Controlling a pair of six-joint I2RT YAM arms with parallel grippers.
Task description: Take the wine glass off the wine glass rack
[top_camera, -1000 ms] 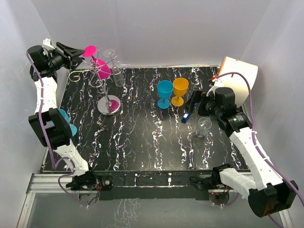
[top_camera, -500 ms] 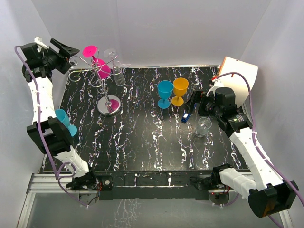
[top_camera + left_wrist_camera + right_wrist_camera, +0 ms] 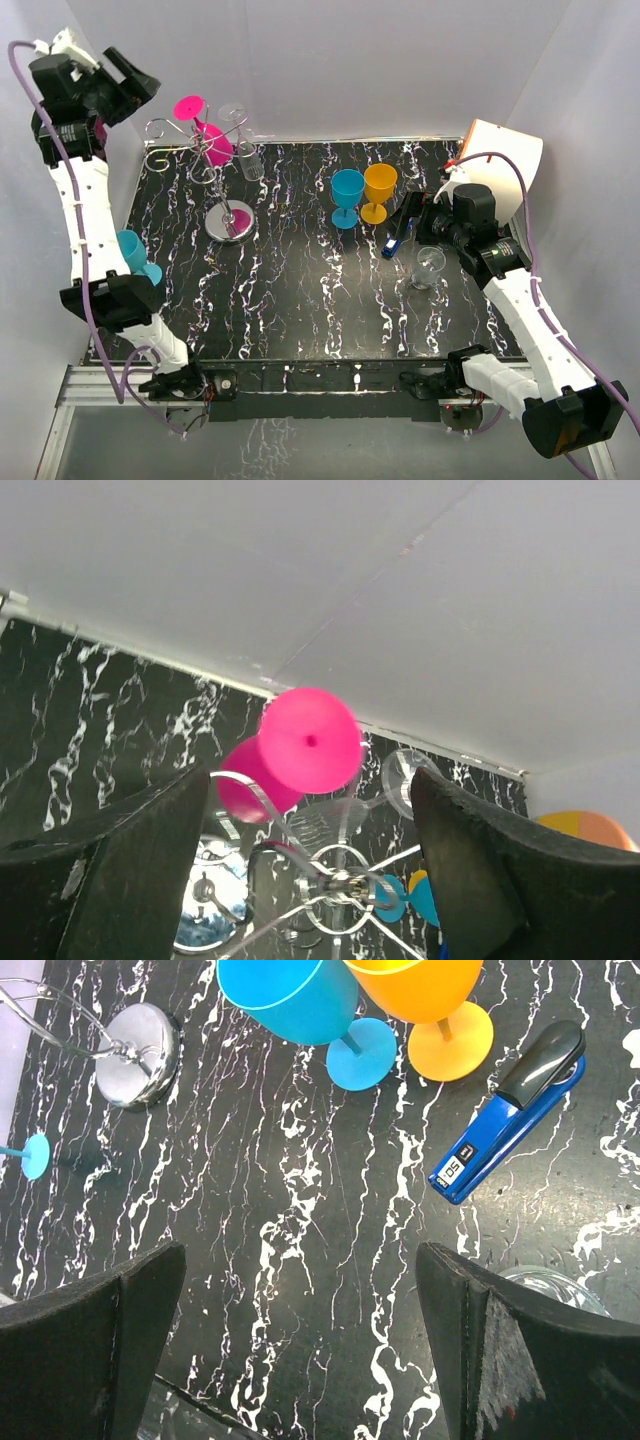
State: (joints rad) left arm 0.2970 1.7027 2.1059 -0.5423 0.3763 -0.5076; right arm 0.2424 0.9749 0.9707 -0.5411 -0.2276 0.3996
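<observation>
Black marbled desk inside white-walled booth. Rack at far left of desk, disc base on surface. Pink glass and clear glass hang tilted from rack's hook arms, feet up. Left end effector high above far-left corner, fingers spread wide, holding nothing, apart from rack; wrist view frames pink glass between fingers. Right end effector also spread, empty, over desk near stapler. Blue glass and orange glass upright mid-desk, side by side.

Blue cup and orange cup side by side, middle of the frame, on the black marbled worktop. Blue stapler just to their right.
</observation>
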